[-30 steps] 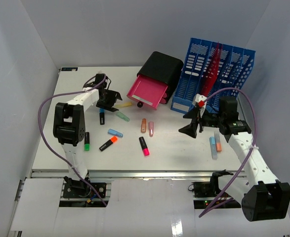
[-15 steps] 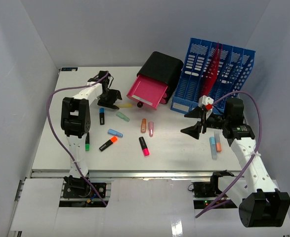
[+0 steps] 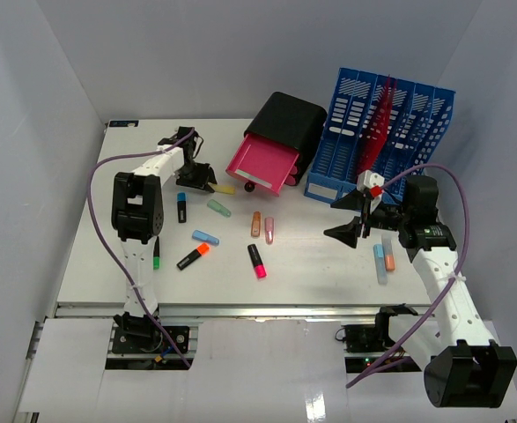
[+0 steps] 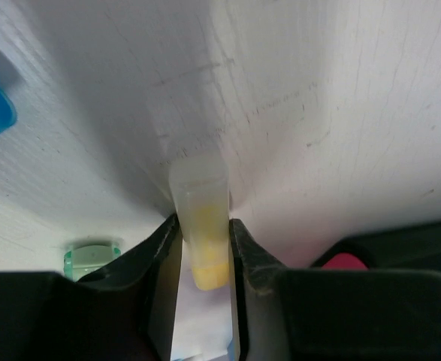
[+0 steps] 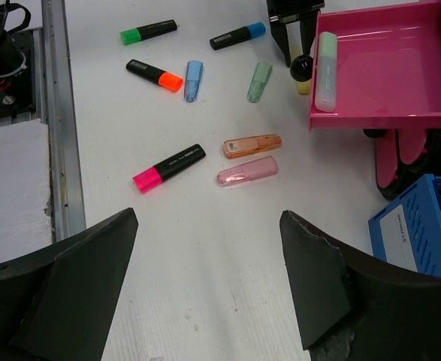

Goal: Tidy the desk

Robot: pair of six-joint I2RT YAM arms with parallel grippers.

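The left jaws, upper left of centre in the top view, are clamped on a pale yellow highlighter. It lies on the desk just beside the pink drawer. The right jaws hang spread wide and empty above the desk's right part. The desk is flat and white, strewn with coloured markers and enclosed by grey walls.

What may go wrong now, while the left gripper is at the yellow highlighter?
1. The left gripper pinches the yellow highlighter off its middle, so it may tilt or slip when lifted.
2. The pink drawer and its black knob are close beside the grip; the gripper may bump them on the way up.
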